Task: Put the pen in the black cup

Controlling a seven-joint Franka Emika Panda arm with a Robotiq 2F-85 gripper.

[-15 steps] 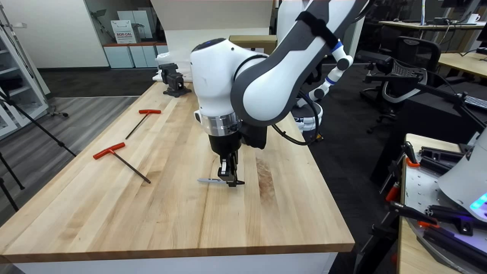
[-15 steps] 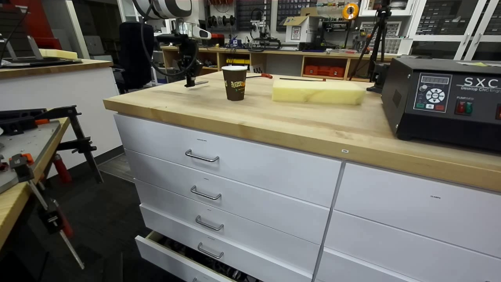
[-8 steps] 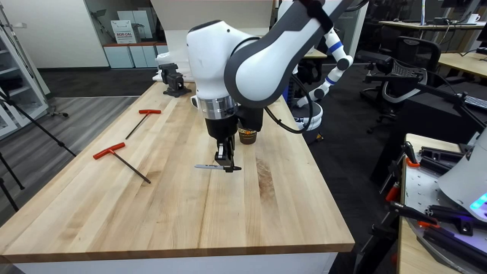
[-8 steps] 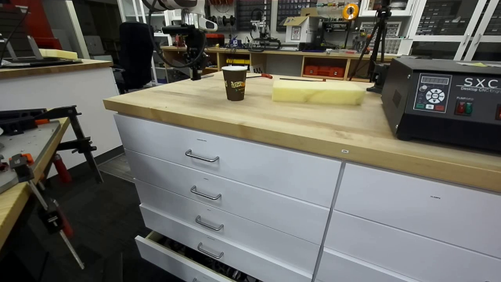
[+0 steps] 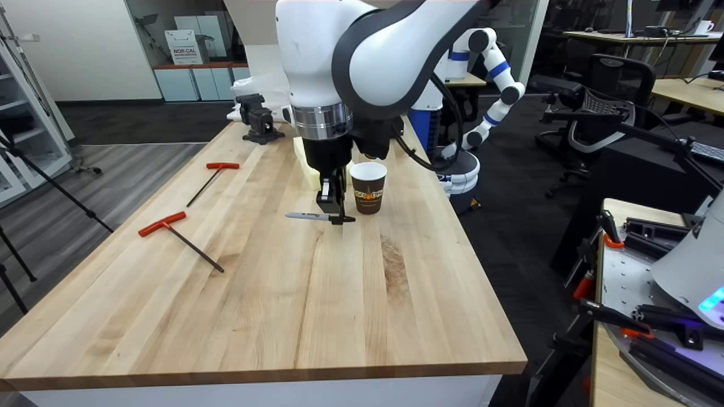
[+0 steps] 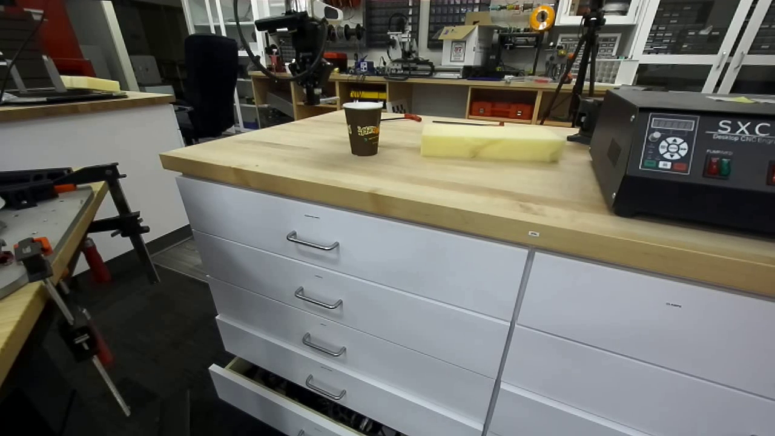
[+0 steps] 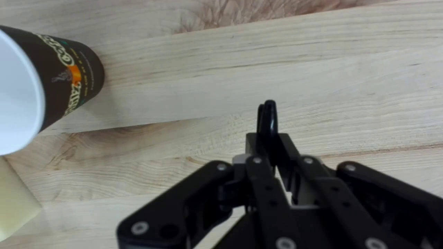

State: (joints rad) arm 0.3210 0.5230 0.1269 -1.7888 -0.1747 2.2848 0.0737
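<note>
My gripper (image 5: 337,219) is shut on the pen (image 5: 305,216) and holds it above the table. The pen lies roughly level across the fingertips, its silvery body out one side and its dark end out the other. In the wrist view, the pen's dark end (image 7: 269,117) sticks out past the fingertips (image 7: 268,147). The black cup (image 5: 369,195) stands upright beside the gripper, apart from it, with its white rim up. It also shows in an exterior view (image 6: 364,134) and at the left of the wrist view (image 7: 65,74). The gripper (image 6: 312,97) appears behind the cup there; the pen is indistinct.
A pale yellow block (image 6: 490,143) lies near the cup, partly behind the arm in an exterior view (image 5: 304,164). Two red-handled T-shaped tools (image 5: 164,224) (image 5: 222,165) lie on the table (image 5: 237,328). A black box (image 6: 696,157) and a black vise (image 5: 259,120) stand farther along.
My gripper has risen from the table with the pen shut in it, moving away from the near table edge toward the cup. The cup, hidden behind the arm before, now shows.
</note>
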